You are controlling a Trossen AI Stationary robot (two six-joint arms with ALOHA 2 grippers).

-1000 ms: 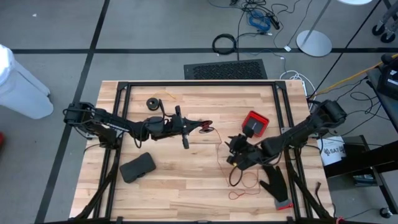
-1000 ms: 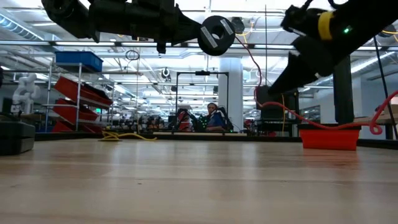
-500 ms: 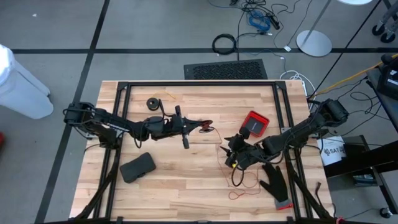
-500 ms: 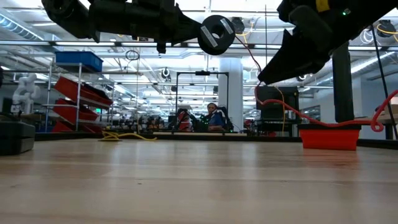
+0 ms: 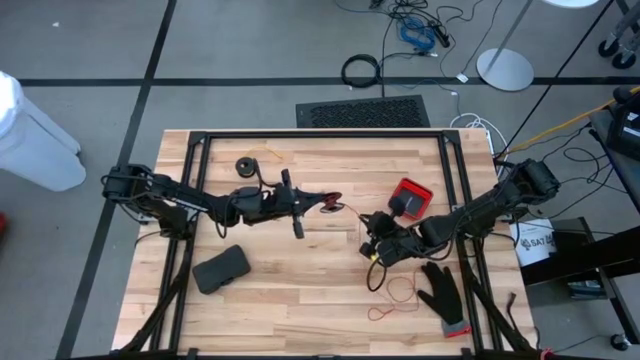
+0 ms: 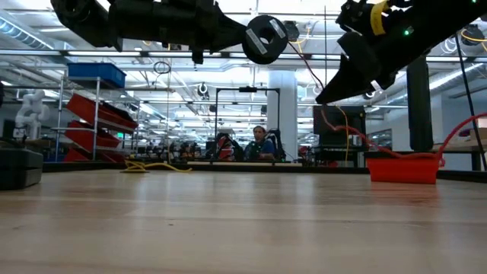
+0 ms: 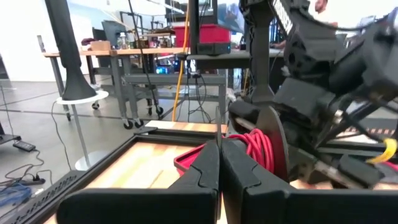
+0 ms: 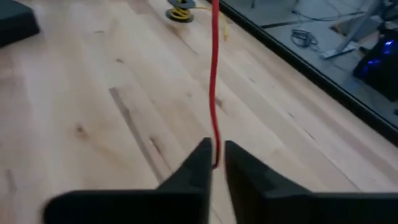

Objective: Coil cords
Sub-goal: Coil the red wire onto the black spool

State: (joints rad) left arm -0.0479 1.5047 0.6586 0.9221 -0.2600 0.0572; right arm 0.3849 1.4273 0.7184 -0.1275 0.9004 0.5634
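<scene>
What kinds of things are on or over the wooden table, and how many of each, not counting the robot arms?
Cords: 2, red cord and yellow-tan cord
Spools: 2, raised spool and table spool
Glove: 1
Red box: 1
Black pad: 1
Total: 7
</scene>
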